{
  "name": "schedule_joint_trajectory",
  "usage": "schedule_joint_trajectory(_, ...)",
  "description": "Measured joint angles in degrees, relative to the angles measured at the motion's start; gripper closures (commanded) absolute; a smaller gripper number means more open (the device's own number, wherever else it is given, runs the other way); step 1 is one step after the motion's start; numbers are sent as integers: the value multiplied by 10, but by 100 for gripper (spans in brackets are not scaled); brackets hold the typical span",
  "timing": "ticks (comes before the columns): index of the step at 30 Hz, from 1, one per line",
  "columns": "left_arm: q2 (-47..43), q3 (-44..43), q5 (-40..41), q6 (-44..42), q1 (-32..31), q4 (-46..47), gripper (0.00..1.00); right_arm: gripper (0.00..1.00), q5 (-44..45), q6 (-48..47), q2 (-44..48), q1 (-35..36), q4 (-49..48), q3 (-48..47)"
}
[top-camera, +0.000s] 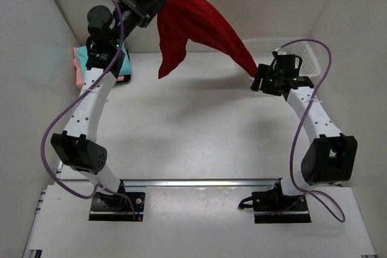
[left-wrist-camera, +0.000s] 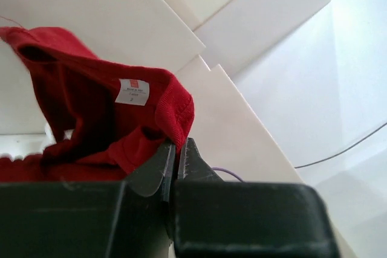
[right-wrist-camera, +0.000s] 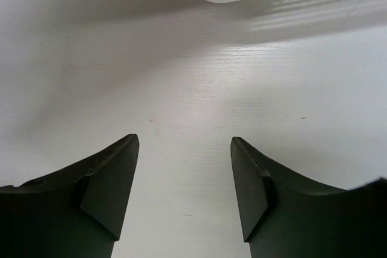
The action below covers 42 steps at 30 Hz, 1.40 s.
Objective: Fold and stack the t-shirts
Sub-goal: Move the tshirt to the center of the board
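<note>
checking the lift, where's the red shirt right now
Top view: the red t-shirt hangs midair at the back, pinched by the left gripper, draping down toward the white basket on the right.

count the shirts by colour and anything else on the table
red shirt: 1
teal shirt: 1
pink shirt: 1
basket: 1
total: 4
The teal and pink shirts are stacked and partly hidden, so there may be more underneath.

Bright, even light, soft shadows; left wrist view perhaps overexposed.
</note>
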<state>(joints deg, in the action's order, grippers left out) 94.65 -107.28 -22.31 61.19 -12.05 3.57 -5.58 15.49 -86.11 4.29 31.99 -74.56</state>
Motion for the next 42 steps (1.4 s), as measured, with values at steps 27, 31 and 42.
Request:
schedule_joint_trajectory(27,-365,509,80,-19,118,-210,100,41,-22,2,-100,100,-75,8)
schedule_joint_trajectory(31,-387,582,73,-18,117,-238,100,40,-23,-9,-212,133,-88,-89)
schedule_joint_trajectory(42,-435,626,64,-80,117,-315,100,40,-27,-19,-501,145,-68,-417)
